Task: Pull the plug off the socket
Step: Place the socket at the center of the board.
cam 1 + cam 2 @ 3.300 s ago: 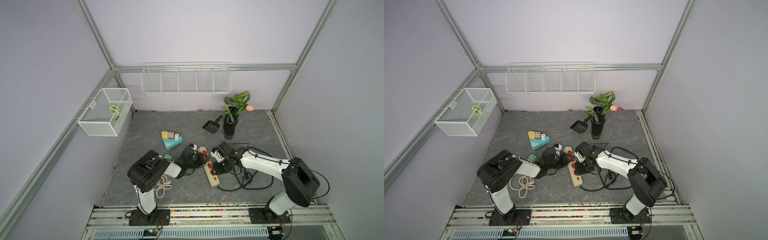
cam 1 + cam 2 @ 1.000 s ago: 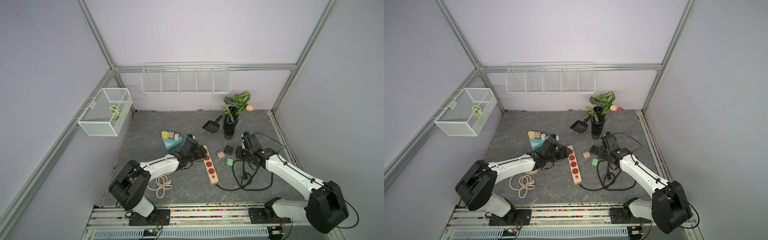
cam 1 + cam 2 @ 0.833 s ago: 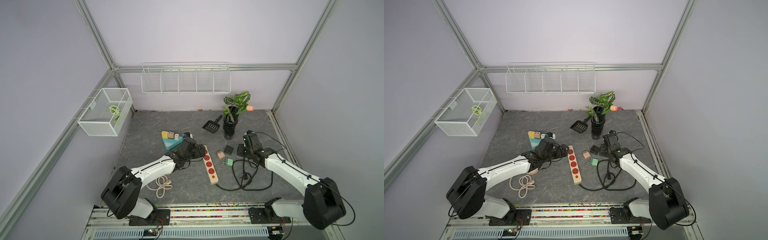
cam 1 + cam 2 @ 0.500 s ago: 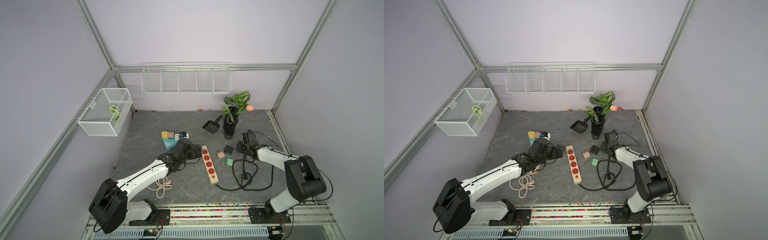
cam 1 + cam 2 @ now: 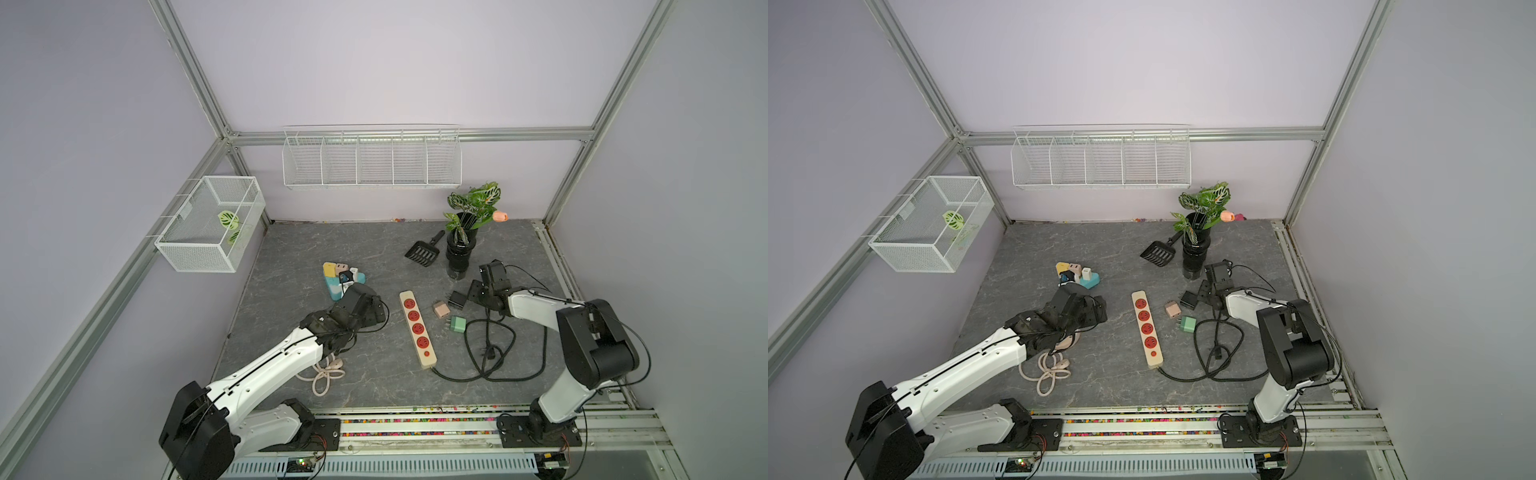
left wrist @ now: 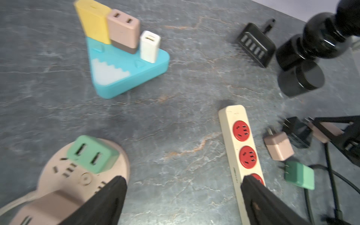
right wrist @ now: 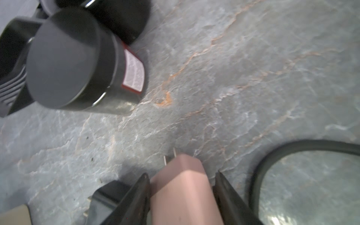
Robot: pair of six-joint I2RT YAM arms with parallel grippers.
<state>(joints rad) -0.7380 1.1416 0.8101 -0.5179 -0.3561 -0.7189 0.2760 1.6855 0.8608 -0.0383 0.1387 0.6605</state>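
Desk [image 5: 299, 257]: grey veined slate, boxed in by lilac walls and aluminium framing. On it, left to right: teal triangular socket block [image 6: 124, 74], cream power strip [image 5: 417, 328] with red outlets, three plugs lying free (loose pink plug [image 5: 440, 308], green plug [image 5: 458, 324], black plug [image 5: 457, 300]) and a coiled black cable [image 7: 311, 144].

Against the frame some three seconds back: both hands were crowded at the strip. Now the left hand [image 6: 182, 178] sits left of the strip, fingers spread wide, nothing between them, above bare desk between the round pink socket [image 6: 48, 175] and the strip. The right hand [image 7: 181, 173] is off to the strip's right, near the black vase [image 5: 457, 253]. Strip itself unmoved.

Task plug: dusty-pink plug [image 7: 183, 194] between the right hand's fingers, prongs toward the desk, clear of every socket. Wrist view is blurred; pinched or merely bracketed, cannot tell.

Containers: mesh basket [image 5: 195, 257] on the left wall, one green leaf [image 5: 227, 219] inside. Five-bay wire rack [image 5: 372, 178] on the back wall. The vase holds a leafy plant [image 5: 478, 203] and a pink tulip [image 5: 500, 216].
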